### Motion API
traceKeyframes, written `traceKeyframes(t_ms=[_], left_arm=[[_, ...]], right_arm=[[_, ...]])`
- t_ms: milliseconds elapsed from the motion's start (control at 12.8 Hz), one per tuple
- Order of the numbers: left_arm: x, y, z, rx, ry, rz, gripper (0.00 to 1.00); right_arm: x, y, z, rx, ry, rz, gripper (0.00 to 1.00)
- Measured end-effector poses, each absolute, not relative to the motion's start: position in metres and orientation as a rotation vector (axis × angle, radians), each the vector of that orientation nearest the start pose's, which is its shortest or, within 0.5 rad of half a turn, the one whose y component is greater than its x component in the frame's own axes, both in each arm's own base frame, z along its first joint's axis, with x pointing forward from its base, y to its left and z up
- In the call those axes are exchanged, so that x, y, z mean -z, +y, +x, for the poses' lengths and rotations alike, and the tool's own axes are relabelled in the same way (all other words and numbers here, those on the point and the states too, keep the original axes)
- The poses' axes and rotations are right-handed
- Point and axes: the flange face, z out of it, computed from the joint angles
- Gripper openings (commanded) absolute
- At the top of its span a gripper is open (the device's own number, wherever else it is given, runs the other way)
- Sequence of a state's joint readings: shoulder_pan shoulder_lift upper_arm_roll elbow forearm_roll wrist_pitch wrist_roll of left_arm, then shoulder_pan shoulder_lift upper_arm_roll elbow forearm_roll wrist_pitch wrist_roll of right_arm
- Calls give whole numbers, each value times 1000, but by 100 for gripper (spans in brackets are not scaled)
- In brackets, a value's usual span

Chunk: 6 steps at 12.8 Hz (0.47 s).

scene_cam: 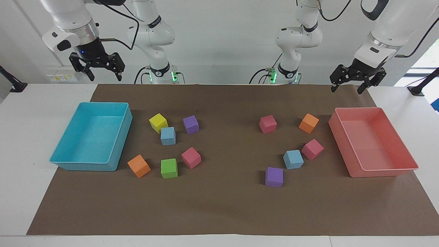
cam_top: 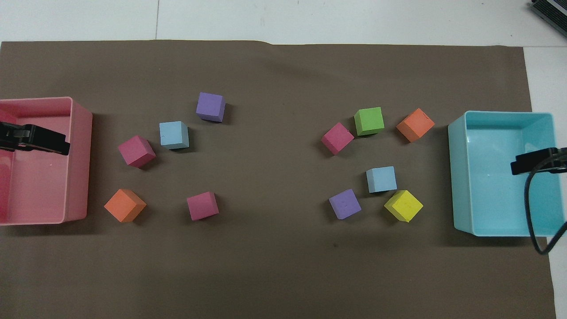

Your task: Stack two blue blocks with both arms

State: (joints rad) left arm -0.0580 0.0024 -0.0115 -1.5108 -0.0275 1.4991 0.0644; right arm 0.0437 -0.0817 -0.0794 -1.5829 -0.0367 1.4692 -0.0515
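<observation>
Nothing has been picked up yet: the left gripper hangs open and empty at the upper right of the facing view over the pink tray, and the right gripper hangs open and empty at the upper left over the cyan tray. One blue block sits left of centre just beside the yellow cube, the other blue block right of centre near a pink cube. Next, I'd judge, each arm must descend onto its nearer block; being cubes they have no long axis, and the second sits slightly turned.

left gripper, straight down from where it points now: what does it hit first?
Likely the pink tray. The left gripper points down, open, and the overhead view shows it over the tray's floor. In the facing view it looks closer to the tray's robot-side edge, so depth is uncertain.
</observation>
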Motion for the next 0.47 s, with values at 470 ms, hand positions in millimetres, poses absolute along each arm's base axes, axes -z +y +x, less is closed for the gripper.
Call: traceKeyframes(t_ms=[470], left_arm=[[-645,-42,547,-23,216,-3162,100]], right_arm=[[-653,-31,517,-57,3,-3169,100]])
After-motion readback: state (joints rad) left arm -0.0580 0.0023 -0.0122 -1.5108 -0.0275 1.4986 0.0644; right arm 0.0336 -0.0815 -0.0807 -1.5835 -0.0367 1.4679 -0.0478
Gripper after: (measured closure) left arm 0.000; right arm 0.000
